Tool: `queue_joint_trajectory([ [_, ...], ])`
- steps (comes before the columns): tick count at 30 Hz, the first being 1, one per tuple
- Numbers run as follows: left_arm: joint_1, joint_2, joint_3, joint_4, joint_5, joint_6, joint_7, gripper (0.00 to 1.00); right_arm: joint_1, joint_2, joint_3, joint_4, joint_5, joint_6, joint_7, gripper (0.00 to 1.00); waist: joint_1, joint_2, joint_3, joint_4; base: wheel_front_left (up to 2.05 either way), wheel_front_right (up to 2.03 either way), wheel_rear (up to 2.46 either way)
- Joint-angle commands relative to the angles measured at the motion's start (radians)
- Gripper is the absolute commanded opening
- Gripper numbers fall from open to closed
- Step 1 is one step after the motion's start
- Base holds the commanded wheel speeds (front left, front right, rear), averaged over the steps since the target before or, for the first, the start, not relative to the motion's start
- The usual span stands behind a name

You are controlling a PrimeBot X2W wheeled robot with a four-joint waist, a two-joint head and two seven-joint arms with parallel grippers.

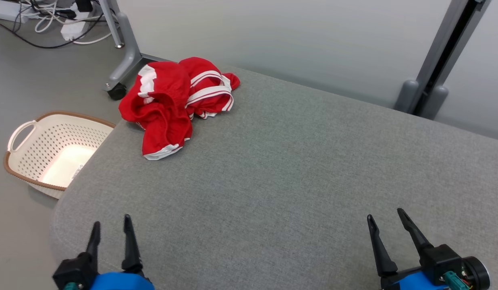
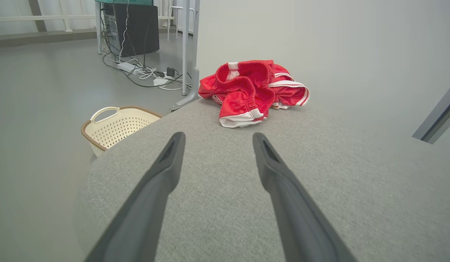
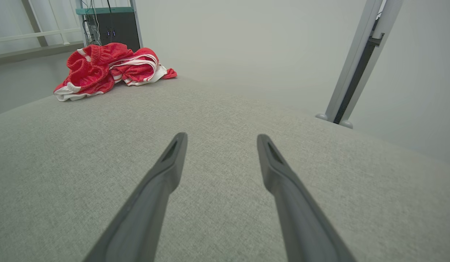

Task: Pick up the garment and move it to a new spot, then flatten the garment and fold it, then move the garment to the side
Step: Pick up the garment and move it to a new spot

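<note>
A crumpled red garment point(image 1: 172, 100) with white stripes and trim lies bunched at the far left corner of the grey padded table point(image 1: 281, 169). It also shows ahead in the left wrist view as the garment point(image 2: 250, 91) and far to the upper left in the right wrist view as the garment point(image 3: 108, 69). My left gripper point(image 1: 112, 224) rests open over the table's near left edge, well short of the garment. My right gripper point(image 1: 385, 214) stands open at the near right, far from it. In both wrist views, the left gripper point(image 2: 217, 137) and right gripper point(image 3: 221, 138) hold nothing.
A cream perforated basket point(image 1: 27, 161) with a brown rim sits on the floor left of the table. A wheeled grey desk leg point(image 1: 122, 64) and cables point(image 1: 51, 24) stand beyond the garment. A grey post point(image 1: 438, 64) rises at the back right against the pale wall.
</note>
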Motion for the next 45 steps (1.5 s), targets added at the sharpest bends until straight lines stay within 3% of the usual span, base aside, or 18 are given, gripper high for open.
queue_joint_trajectory([
  [1,-0.025,0.001,0.027,-0.029,-0.039,0.01,-0.005,1.0,-0.016,-0.005,-0.008,-0.007,-0.013,0.0,-0.004,1.0,-0.0002,0.0,0.013,-0.013,0.0,0.0,0.0],
  [6,-0.118,0.014,0.103,-0.084,-0.065,0.028,-0.005,1.0,-0.033,-0.005,-0.027,-0.018,-0.044,0.0,-0.004,1.0,-0.0002,0.0,0.056,-0.044,0.0,0.0,0.0],
  [11,-0.317,0.099,0.149,-0.068,-0.059,0.032,0.015,1.0,-0.059,-0.005,-0.028,-0.03,-0.074,0.0,-0.004,1.0,-0.0002,0.0,0.104,-0.078,0.0,0.0,0.0],
  [14,-0.448,0.164,0.166,-0.012,-0.07,0.022,0.074,1.0,-0.088,-0.005,-0.009,-0.039,-0.095,0.0,-0.004,1.0,-0.0002,0.0,0.147,-0.109,0.0,0.0,0.0],
  [20,-0.655,0.233,0.191,0.154,-0.132,-0.01,0.186,1.0,-0.151,-0.005,0.034,-0.044,-0.126,0.0,-0.004,1.0,-0.0002,0.0,0.244,-0.186,0.0,0.0,0.0],
  [27,-0.744,0.255,0.161,0.348,-0.14,-0.038,0.255,1.0,-0.198,-0.005,0.065,-0.046,-0.135,0.0,-0.004,1.0,-0.0002,0.0,0.33,-0.26,0.0,0.0,0.0],
  [30,-0.762,0.258,0.16,0.424,-0.145,-0.029,0.264,1.0,-0.202,-0.005,0.065,-0.047,-0.138,0.0,-0.004,1.0,-0.0002,0.0,0.357,-0.281,0.0,0.0,0.0],
  [44,-0.875,0.315,0.164,0.58,-0.143,-0.02,0.16,1.0,-0.224,-0.006,0.077,-0.047,-0.129,0.0,-0.002,1.0,-0.0002,0.0,0.425,-0.335,0.0,0.0,0.0],
  [45,-0.883,0.318,0.168,0.587,-0.148,-0.021,0.149,0.96,-0.224,-0.006,0.078,-0.045,-0.128,0.0,-0.002,1.0,-0.0002,0.0,0.424,-0.338,0.0,0.0,0.0],
])
